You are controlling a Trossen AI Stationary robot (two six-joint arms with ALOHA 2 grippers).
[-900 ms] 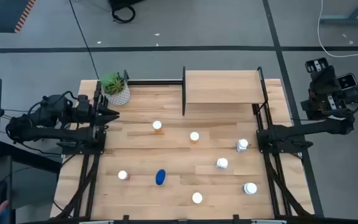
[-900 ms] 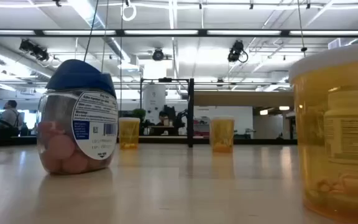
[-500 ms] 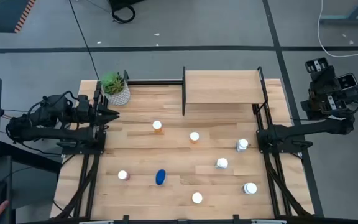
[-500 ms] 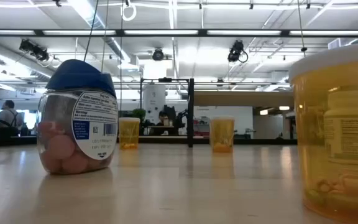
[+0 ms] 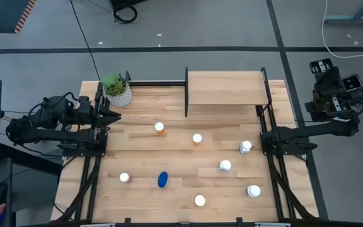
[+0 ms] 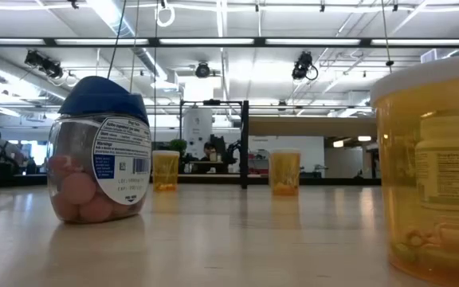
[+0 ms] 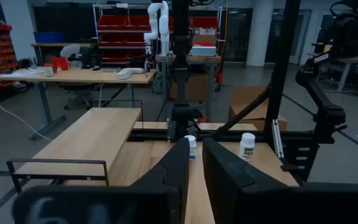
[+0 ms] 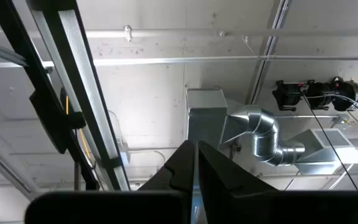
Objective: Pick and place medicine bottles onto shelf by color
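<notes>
While bottles [image 5: 197, 138] stand scattered — shelf [image 5: 224, 87] bare

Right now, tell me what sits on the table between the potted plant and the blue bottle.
In the high view, one orange white-capped bottle stands roughly between the potted plant and the blue bottle; the rest of that stretch is bare tabletop.

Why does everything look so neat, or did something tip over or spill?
Nothing stands out. The bottles, like the blue one, stand upright and apart on the table, none spilled. The shelf sits bare and square, and the plant is upright.
</notes>
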